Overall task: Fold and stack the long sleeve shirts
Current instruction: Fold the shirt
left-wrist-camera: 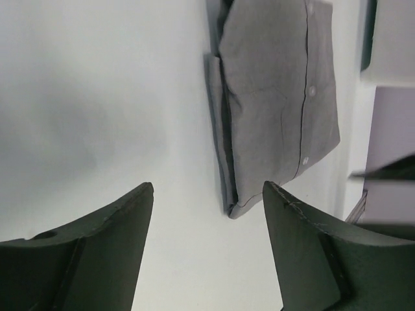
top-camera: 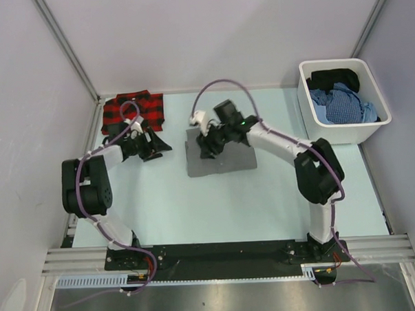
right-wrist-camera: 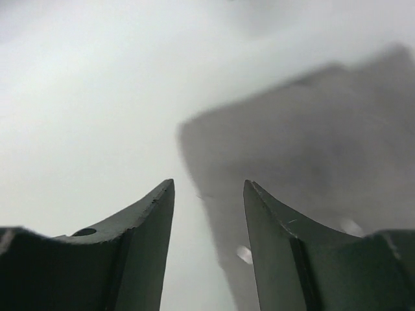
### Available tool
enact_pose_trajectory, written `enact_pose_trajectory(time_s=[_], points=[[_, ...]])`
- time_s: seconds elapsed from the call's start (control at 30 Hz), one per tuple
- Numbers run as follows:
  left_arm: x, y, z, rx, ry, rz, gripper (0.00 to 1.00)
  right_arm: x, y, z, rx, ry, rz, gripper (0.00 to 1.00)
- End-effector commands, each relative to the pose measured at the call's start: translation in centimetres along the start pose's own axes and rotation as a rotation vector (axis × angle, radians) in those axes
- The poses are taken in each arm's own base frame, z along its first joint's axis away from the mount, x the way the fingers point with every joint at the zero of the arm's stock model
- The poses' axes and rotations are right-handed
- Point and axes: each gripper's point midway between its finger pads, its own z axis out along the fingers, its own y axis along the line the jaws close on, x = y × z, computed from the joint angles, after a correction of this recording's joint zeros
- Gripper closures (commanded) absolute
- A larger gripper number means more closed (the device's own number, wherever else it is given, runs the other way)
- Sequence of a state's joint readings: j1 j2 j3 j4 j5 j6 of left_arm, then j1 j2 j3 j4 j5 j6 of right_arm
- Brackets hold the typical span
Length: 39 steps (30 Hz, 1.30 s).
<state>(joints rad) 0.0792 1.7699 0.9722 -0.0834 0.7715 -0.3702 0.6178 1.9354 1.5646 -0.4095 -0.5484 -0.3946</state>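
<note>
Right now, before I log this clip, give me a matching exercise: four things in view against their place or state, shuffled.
Things:
1. grey shirt
2. plaid shirt
3. white bin
4. right gripper

Place or state:
A. far left corner of the table
B. open, over the grey shirt's left part
C. far right, holding loose clothes
D. folded, middle of the table

Pairs: 1-D, 2-A, 3-C, 4-B.
</note>
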Motion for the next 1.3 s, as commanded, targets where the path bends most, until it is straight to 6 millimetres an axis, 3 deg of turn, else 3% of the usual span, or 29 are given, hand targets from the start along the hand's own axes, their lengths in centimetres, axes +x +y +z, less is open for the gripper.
enact_pose_trajectory(time_s=[0.0, 0.13, 0.33, 0.43, 0.53, 0.57, 0.63, 0.67, 0.7, 0.73, 0.8, 0.83, 0.9, 0.93, 1.0, 1.1, 1.13, 1.23, 1.27], points=[[-1.9, -0.8, -3.5, 0.021, -0.099, -0.011, 0.24, -1.2, 4.1, 4.2, -0.027, -0.001, -0.245, 0.51], [-1.9, -0.2, -5.4, -0.021, -0.136, 0.002, 0.13, -0.2, 5.9, 8.2, -0.046, 0.035, -0.297, 0.55], [-2.6, -0.4, -8.5, -0.059, -0.208, 0.053, 0.04, 2.0, 5.5, 11.0, 0.012, 0.097, -0.316, 0.54], [-3.5, -0.7, -9.7, -0.069, -0.244, 0.079, 0.03, 4.5, 4.6, 12.2, 0.053, 0.153, -0.358, 0.55], [-3.7, -1.3, -10.4, -0.073, -0.253, 0.120, 0.03, 6.9, 4.7, 12.5, 0.045, 0.214, -0.366, 0.81], [-3.7, -1.4, -10.6, -0.072, -0.255, 0.133, 0.03, 7.0, 5.0, 12.3, 0.033, 0.211, -0.368, 0.99], [-3.5, -1.5, -10.8, -0.081, -0.240, 0.171, 0.01, 6.3, 6.1, 10.9, -0.002, 0.194, -0.375, 1.00], [-3.4, -1.3, -10.8, -0.088, -0.229, 0.177, 0.01, 7.8, 7.7, 10.1, -0.078, 0.215, -0.356, 1.00], [-2.8, -0.8, -10.7, -0.104, -0.203, 0.185, 0.01, 6.5, 8.5, 8.5, -0.108, 0.183, -0.391, 1.00], [-2.7, -0.3, -10.5, -0.111, -0.184, 0.181, 0.01, 6.9, 9.6, 7.5, -0.160, 0.182, -0.402, 1.00], [-1.9, 0.2, -10.1, -0.104, -0.137, 0.188, 0.01, 10.2, 12.5, 4.6, -0.311, 0.222, -0.390, 1.00], [-1.6, -0.1, -9.6, -0.077, -0.111, 0.198, 0.00, 9.9, 13.3, 2.7, -0.363, 0.197, -0.492, 1.00], [-0.1, -0.3, -8.5, -0.024, -0.025, 0.204, 0.01, 14.3, 15.7, -0.6, -0.508, 0.297, -0.481, 1.00], [0.8, -1.4, -7.5, 0.021, 0.022, 0.240, 0.01, 14.9, 15.6, -1.9, -0.552, 0.292, -0.581, 1.00], [3.1, -1.6, -5.7, 0.062, 0.127, 0.210, 0.01, 19.2, 16.6, -5.1, -0.645, 0.411, -0.577, 1.00], [6.0, -3.5, -2.6, 0.154, 0.256, 0.169, 0.01, 22.4, 15.0, -8.0, -0.646, 0.486, -0.623, 1.00], [6.8, -4.3, -1.7, 0.185, 0.284, 0.162, 0.00, 23.1, 13.8, -8.8, -0.620, 0.502, -0.613, 1.00], [8.3, -5.9, 1.2, 0.241, 0.332, 0.130, 0.03, 24.2, 13.0, -10.5, -0.597, 0.526, -0.655, 0.93], [7.9, -6.2, 2.1, 0.265, 0.312, 0.151, 0.05, 24.4, 12.6, -10.9, -0.586, 0.529, -0.673, 0.89]])
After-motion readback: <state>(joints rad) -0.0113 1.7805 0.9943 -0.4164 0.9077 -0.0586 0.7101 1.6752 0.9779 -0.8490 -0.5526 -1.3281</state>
